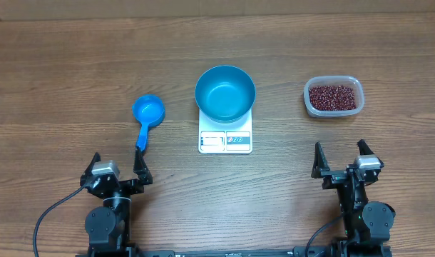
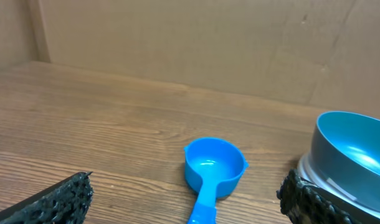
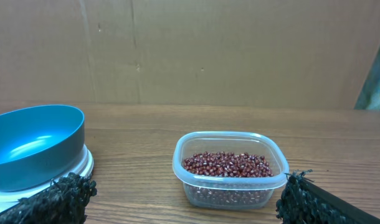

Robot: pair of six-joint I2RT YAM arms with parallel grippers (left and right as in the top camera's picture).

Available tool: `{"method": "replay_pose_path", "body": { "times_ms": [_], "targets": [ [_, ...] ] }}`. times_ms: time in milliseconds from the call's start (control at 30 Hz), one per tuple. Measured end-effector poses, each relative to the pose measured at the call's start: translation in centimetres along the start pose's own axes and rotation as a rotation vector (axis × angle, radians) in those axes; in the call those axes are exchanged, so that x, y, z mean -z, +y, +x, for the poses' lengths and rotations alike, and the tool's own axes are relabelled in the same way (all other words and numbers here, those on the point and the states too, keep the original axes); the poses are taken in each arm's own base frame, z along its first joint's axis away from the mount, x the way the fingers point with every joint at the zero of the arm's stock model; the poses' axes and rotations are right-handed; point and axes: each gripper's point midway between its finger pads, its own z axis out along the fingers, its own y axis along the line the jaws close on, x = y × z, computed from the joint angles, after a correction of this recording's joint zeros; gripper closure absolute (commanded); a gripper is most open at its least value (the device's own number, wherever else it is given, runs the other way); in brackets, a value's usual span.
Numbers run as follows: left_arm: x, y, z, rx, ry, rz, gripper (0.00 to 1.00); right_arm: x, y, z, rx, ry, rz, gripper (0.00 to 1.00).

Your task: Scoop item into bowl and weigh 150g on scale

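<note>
Closest to the robot, the left end effector (image 1: 118,163) hangs over the brown wooden worktop (image 1: 53,64). Its two black fingers (image 2: 65,199) are spread as wide as they go, and there is nothing between them. The right end effector (image 1: 340,153) looks just the same on the other side: wide open and holding nothing. The two are well apart from each other.

A little further out from the left end effector lies a small blue scoop (image 1: 147,114). Its handle points back toward the robot and its round cup faces up. The cup is bare inside.

In the middle of the worktop sits the white scale (image 1: 225,140). Its little screen and buttons are along the near edge, on the robot's side. The screen is too small to read. The scoop is near the scale, on its left, but does not touch it.

The round teal-blue bowl (image 1: 225,93) stands upright on the far part of the scale. Its inside is smooth, shiny and bare.

Off to the right, further out from the right end effector, is a clear plastic tub (image 1: 306,94). The small dark red-brown beans (image 1: 334,97) lie in it in a loose pile. The tub stands well apart from the scale.

Farthest back, behind the worktop, is a plain brown wall (image 3: 240,50).
</note>
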Motion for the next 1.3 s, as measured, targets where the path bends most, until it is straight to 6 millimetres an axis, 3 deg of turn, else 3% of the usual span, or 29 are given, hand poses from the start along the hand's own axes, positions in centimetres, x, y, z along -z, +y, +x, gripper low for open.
{"method": "replay_pose_path", "body": {
  "times_ms": [1300],
  "targets": [
    [0.4,-1.6,0.0,-0.001,0.042,0.089,0.0,0.0,0.0,0.0,0.0,0.0,0.0,0.0]
  ]
}}
